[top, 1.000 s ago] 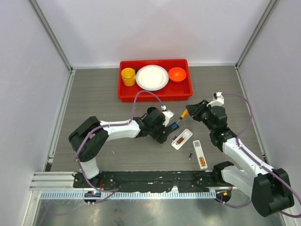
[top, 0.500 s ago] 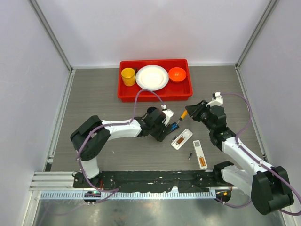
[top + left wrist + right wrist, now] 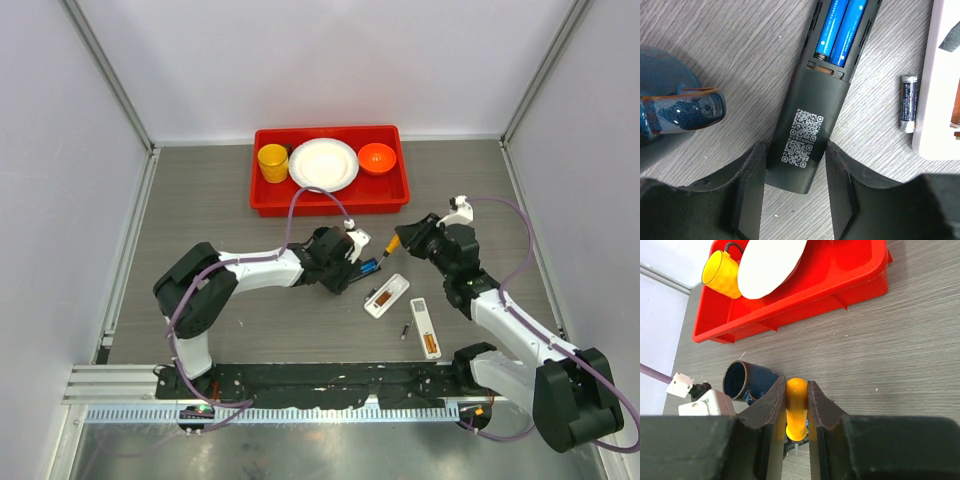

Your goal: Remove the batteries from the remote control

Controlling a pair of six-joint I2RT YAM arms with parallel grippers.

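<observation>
two blue batteries (image 3: 840,30) are waiting unpried as the left gripper (image 3: 795,150) is tightening onto the black remote (image 3: 810,110) (pads meeting its sides), bracing it for the orange screwdriver (image 3: 796,410) clamped in the right gripper (image 3: 796,390).

black remote (image 3: 807,120) and its blue batteries (image 3: 840,30) cut by our left wrist view's top edge, blue mug (image 3: 675,110) cut at left, white casing (image 3: 940,75) at right, screwdriver (image 3: 796,402) handle held between right gripper (image 3: 796,390) fingers, tiny dark item (image 3: 406,329) near the worktop's (image 3: 220,220) near edge too small for us to identify
</observation>
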